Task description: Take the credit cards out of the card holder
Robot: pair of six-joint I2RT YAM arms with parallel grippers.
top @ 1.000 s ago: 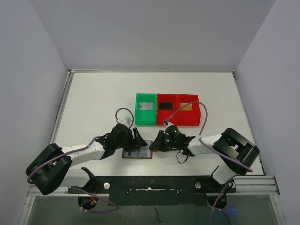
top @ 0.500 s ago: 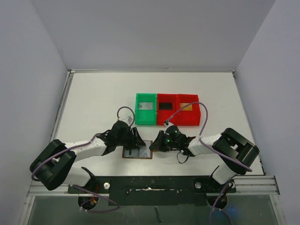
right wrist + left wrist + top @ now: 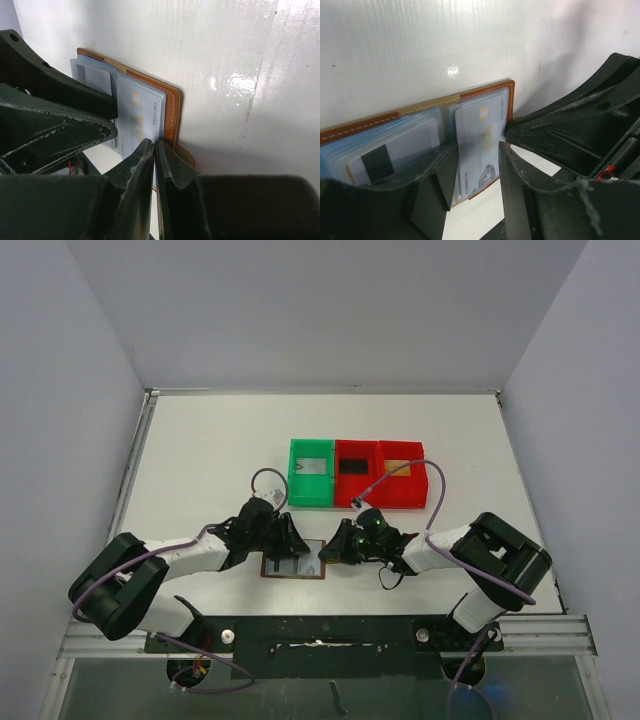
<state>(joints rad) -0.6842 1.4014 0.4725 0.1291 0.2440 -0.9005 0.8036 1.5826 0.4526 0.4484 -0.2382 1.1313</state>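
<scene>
- The small brown leather bifold card holder (image 3: 295,568) lies open on the white table (image 3: 200,460), between both grippers.
- The left gripper (image 3: 475,175) has its jaws apart, straddling a pale grey card (image 3: 479,140) in a clear sleeve.
- The right gripper (image 3: 155,150) has its jaws together at the card holder's brown edge; whether they pinch it cannot be told.

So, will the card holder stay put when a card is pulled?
The card holder looks thin and light, so it may slide on the glossy table unless the right gripper, shut at its edge, pins it. Its clear pockets may grip the pale card.
</scene>
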